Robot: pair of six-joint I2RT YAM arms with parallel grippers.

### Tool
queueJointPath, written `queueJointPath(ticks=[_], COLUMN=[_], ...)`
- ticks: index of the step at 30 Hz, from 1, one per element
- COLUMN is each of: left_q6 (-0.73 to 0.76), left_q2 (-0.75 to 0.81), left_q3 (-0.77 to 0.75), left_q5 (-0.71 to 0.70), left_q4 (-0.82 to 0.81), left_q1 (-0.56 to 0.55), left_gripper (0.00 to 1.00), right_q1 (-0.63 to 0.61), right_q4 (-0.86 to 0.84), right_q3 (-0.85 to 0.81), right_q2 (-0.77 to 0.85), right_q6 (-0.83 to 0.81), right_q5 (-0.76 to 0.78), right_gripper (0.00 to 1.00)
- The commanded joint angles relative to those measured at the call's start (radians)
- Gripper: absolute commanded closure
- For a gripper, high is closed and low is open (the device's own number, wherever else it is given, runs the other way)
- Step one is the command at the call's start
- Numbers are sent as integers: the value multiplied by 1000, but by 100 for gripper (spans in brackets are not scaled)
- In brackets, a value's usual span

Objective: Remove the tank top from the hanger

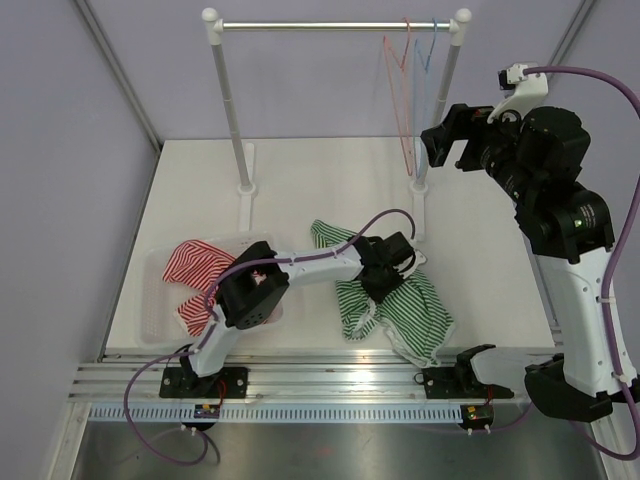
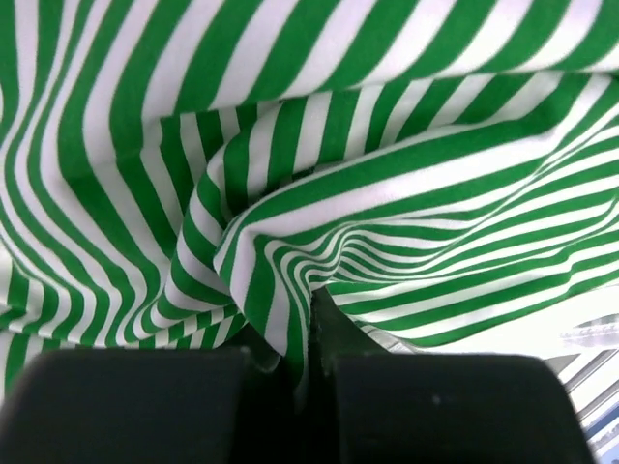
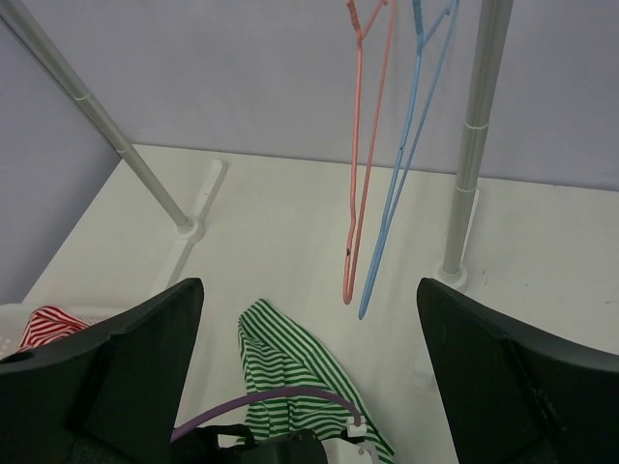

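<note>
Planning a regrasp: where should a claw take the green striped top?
Probably pinch a raised fold ridge of the green striped top, coming down from above: it lies crumpled on the table, so only ridges stand up.

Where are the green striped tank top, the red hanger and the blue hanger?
green striped tank top (image 1: 420, 310), top external view, lower right folds.
red hanger (image 3: 347, 293), right wrist view, its lowest corner.
blue hanger (image 3: 364, 309), right wrist view, its lowest corner.

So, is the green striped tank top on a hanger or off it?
Off. The tank top lies crumpled on the table, left gripper pinching it; red hanger and blue hanger hang bare.
</note>
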State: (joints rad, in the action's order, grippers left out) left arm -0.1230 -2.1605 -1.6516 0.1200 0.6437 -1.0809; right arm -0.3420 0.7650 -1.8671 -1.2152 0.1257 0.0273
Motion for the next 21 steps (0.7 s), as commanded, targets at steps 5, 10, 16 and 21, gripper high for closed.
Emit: queueJointPath(ticks=[5, 10, 16, 21], left_q6=[-44, -96, -112, -155], left_q2=[344, 599, 812, 926], left_q3=[94, 144, 113, 59], left_q5=[-168, -367, -603, -697], left_q4=[-38, -14, 106, 218], left_q1=[41, 104, 148, 190], left_gripper=[100, 100, 100, 100], right_q1=[0, 0, 0, -2], right_q4=[-52, -115, -168, -205], right_q3=[16, 49, 40, 16], right_q2=[-9, -9, -46, -89], right_q6=[-14, 5, 15, 17], right_q5=[-66, -75, -98, -112], right_gripper=[1, 0, 1, 1])
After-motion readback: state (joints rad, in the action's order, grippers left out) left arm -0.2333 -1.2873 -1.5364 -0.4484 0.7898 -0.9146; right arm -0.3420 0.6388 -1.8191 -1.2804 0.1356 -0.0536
